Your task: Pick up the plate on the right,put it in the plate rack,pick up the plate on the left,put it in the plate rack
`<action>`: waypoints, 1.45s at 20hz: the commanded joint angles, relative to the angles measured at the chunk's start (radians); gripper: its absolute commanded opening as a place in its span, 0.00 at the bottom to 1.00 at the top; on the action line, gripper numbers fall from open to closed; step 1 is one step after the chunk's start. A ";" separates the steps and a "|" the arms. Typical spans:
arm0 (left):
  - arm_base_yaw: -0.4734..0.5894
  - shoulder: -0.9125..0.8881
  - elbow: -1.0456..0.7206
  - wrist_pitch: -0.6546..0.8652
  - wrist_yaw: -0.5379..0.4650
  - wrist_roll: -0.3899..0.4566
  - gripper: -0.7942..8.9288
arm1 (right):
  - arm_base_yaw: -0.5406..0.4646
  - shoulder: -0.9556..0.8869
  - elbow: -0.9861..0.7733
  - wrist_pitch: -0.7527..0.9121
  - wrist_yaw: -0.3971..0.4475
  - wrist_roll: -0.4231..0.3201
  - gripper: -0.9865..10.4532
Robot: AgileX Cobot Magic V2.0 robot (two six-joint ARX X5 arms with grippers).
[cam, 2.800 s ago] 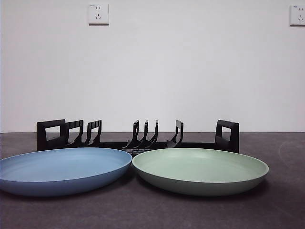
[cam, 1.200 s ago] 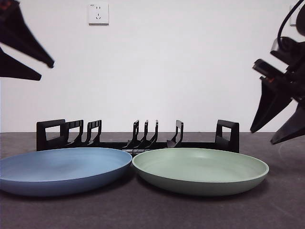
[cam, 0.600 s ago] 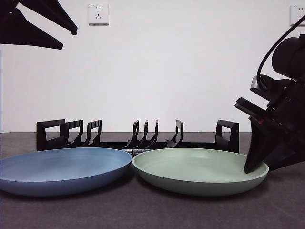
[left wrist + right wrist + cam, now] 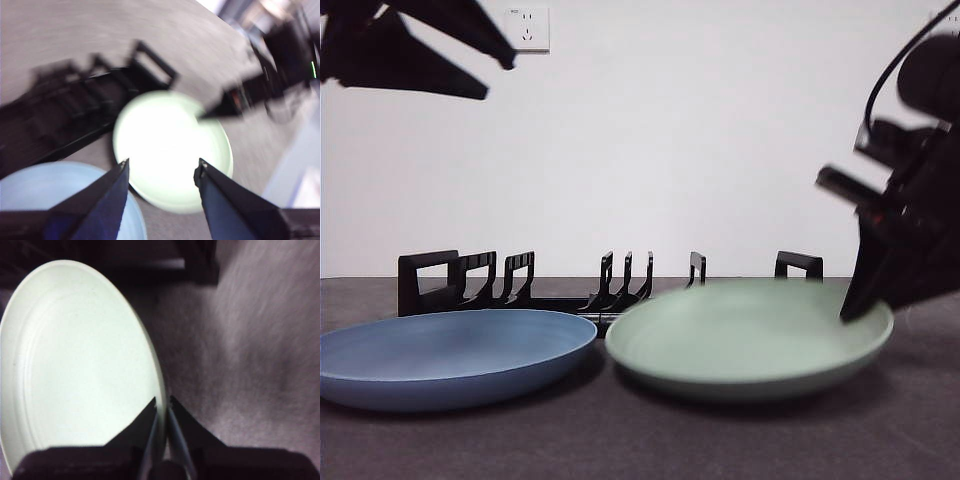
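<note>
Since half a second earlier, the green plate (image 4: 750, 338) had tipped up at its gripped side, its rim rising to hide more of the plate rack (image 4: 605, 285) behind it. The right gripper (image 4: 162, 412) was pinched narrow on that rim, one jaw inside the dish and one outside, so the plate hung from the gripper while its far edge seemed to rest on the tabletop (image 4: 640, 440); blur made contact hard to judge. Well above the blue plate, the left gripper (image 4: 161, 172) hovered with its jaws partly open and nothing between them.

By my reading, the task was in its first step: the right-hand plate was grasped and just lifting, and neither plate was in the rack. Still left were carrying and slotting it, then the whole sequence for the blue plate (image 4: 450, 355), which lay flat beside the green one, far from the right gripper.

Being round, the green plate had no long axis; its open face pointed upward and tilted away from the right gripper. The rack's long axis ran crosswise beyond both plates.
</note>
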 commanded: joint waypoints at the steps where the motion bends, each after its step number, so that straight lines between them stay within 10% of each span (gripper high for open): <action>1: -0.092 0.003 0.013 -0.014 -0.070 0.220 0.31 | 0.000 -0.068 0.018 -0.025 -0.003 0.012 0.08; 11: -0.576 0.053 0.027 -0.020 -0.608 0.666 0.32 | 0.021 -0.093 0.240 -0.272 -0.011 0.005 0.08; 24: -0.624 0.341 0.027 0.116 -0.725 0.772 0.29 | 0.081 -0.094 0.295 -0.378 -0.091 0.004 0.08; 26: -0.624 0.347 0.027 0.095 -0.718 0.771 0.05 | 0.084 -0.094 0.295 -0.378 -0.091 0.004 0.08; 29: -0.624 0.347 0.027 0.095 -0.714 0.771 0.07 | 0.084 -0.094 0.295 -0.376 -0.090 0.003 0.08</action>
